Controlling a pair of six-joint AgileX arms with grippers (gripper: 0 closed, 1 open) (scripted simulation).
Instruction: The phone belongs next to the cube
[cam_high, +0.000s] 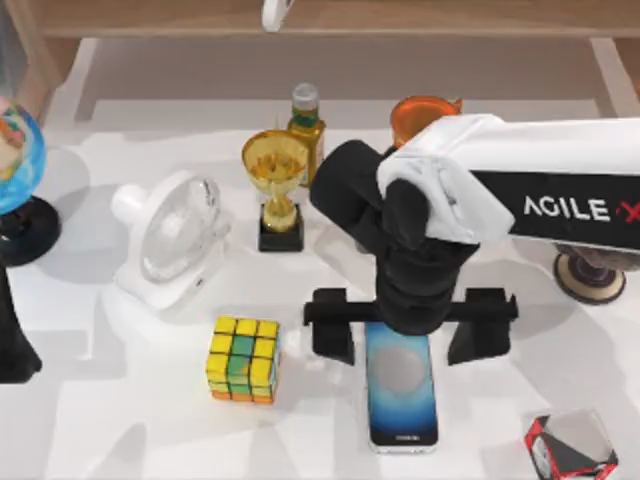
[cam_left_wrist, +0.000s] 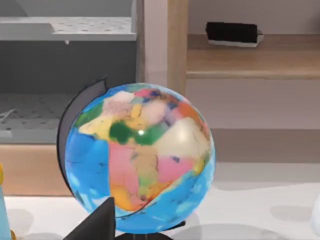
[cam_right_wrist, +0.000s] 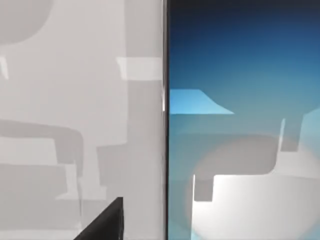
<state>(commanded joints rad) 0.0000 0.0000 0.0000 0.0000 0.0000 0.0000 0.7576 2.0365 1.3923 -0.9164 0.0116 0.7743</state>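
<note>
Black fingers of the right gripper stand spread wide apart, one on each side of the phone's far end, neither touching it and nothing held between them. The gripper points straight down from a black wrist, and its white arm, lettered AGILE X, reaches in from the right side of the table. The phone lies flat, screen up, near the front edge, its long side running away from the camera and its top end tucked under the wrist. In the right wrist view the blue screen with its pale round blur sits close below the camera, its thin edge against the white tabletop. The cube rests on the table to the left of the phone, near it but apart, with yellow tiles on top and green and orange on its front. Behind the cube stands a white fan, then a gold trophy, a bottle and an orange cup farther back. A grey block with red and black edges sits at the front right corner. The left arm is parked at the left edge beside a globe; its wrist camera faces that globe; I cannot tell whether its fingers are apart or together.
</note>
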